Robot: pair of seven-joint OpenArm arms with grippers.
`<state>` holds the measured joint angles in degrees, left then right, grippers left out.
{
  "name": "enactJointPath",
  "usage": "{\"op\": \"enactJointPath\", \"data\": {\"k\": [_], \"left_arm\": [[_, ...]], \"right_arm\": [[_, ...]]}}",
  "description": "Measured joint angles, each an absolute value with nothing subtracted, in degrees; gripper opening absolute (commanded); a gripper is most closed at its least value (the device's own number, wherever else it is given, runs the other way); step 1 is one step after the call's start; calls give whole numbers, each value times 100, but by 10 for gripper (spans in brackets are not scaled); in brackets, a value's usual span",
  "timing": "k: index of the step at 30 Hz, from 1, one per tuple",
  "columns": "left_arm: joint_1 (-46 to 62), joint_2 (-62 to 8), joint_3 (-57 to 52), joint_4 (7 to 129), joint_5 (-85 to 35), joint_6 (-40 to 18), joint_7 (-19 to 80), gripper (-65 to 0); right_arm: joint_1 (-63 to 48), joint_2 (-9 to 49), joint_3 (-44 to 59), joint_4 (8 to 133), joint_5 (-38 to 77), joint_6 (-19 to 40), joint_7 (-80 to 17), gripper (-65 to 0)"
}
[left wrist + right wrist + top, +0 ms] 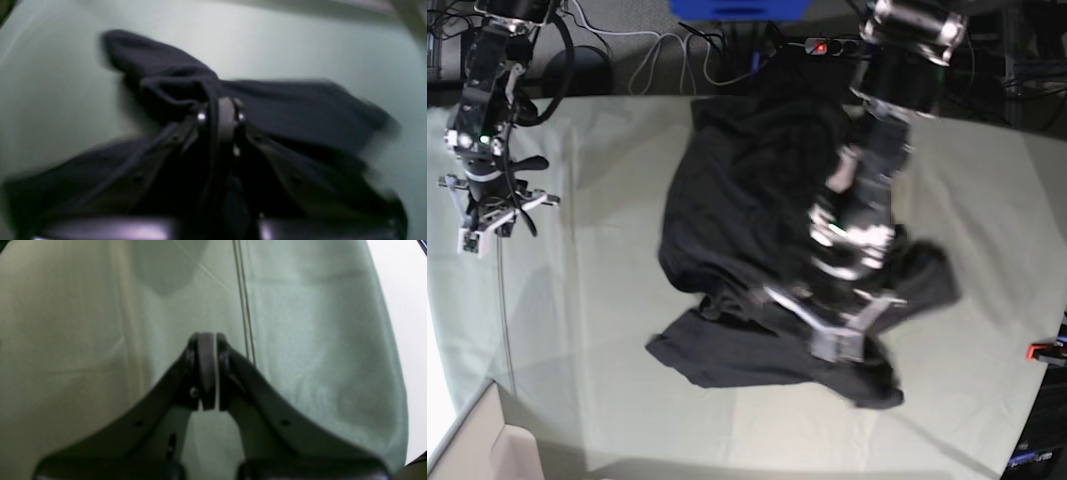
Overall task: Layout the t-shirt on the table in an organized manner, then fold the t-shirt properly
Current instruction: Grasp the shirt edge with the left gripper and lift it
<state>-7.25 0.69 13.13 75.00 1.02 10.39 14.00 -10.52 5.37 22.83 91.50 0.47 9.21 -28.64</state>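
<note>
The t-shirt (747,200) lies crumpled near the middle of the table (607,320), bunched in a dark heap running from the far edge toward the near side. The left gripper (222,110) sits over the shirt's near part, its jaws clenched on a gathered fold of the black fabric, which drapes away on both sides. The right gripper (206,340) hangs well apart from the shirt over bare cloth, jaws pressed together and holding nothing.
</note>
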Motion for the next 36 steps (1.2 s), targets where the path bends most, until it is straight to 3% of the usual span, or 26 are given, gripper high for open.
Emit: {"op": "enactJointPath", "data": {"k": [7,9,13,18,21,25,31,36], "left_arm": [[-154,108,3181,7500,2314,965,1452,-650],[-38,91,3498,7500,2840,930,1435,-646],[244,99,3629,7511,3448,926,1695,-519],[593,30,3605,7948,3570,926,1859,-363],[731,-228,3507,8753,3437,917,1826,-300],[788,-174,2493,9277,2770,965,1728,-261],[346,-36,840,8359,1092,1050,1791,-256],[23,-80,414,7616,-239,1031,1822,-256]], "right_arm": [[-1055,539,2287,9150,43,919,-2867,-650],[-1052,554,2285,9150,45,921,-2867,-609],[-1052,539,2285,9150,43,921,-2851,-458],[-1052,519,2285,9155,47,919,-2851,-354],[-1052,519,2287,9157,45,919,-2871,-348],[-1039,506,2285,9164,47,919,-2851,-348],[-1052,506,2281,9161,45,921,-2851,-348],[-1052,504,2285,9161,45,921,-2864,-347]]}}
